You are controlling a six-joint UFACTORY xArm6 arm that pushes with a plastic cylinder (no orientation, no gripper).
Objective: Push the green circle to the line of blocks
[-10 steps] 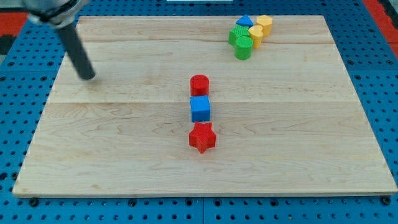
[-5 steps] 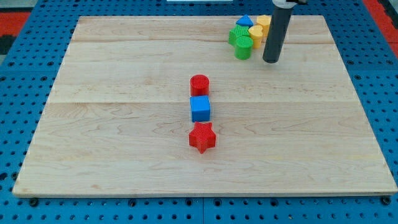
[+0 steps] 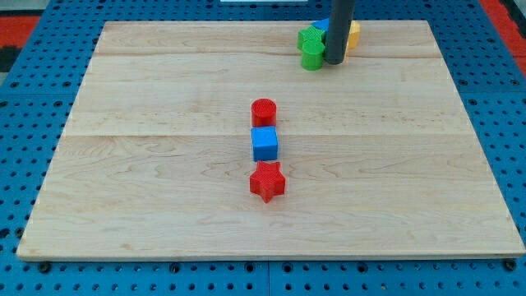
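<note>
The green circle (image 3: 311,57) sits near the view's top, right of centre, in a cluster with a second green block (image 3: 310,38). My tip (image 3: 334,62) stands right against the green circle's right side, and the rod hides part of the cluster behind it. A line of blocks runs down the middle of the board: a red circle (image 3: 264,111), a blue square (image 3: 265,143) and a red star (image 3: 267,182). The line lies well below and left of the green circle.
A yellow block (image 3: 353,34) and a sliver of a blue block (image 3: 323,25) show beside the rod at the cluster. The wooden board (image 3: 148,189) rests on a blue pegboard, with its top edge just behind the cluster.
My tip moved from the far left across to the cluster, then from the green circle's right into contact with it. The green circle shifted slightly left and up.
</note>
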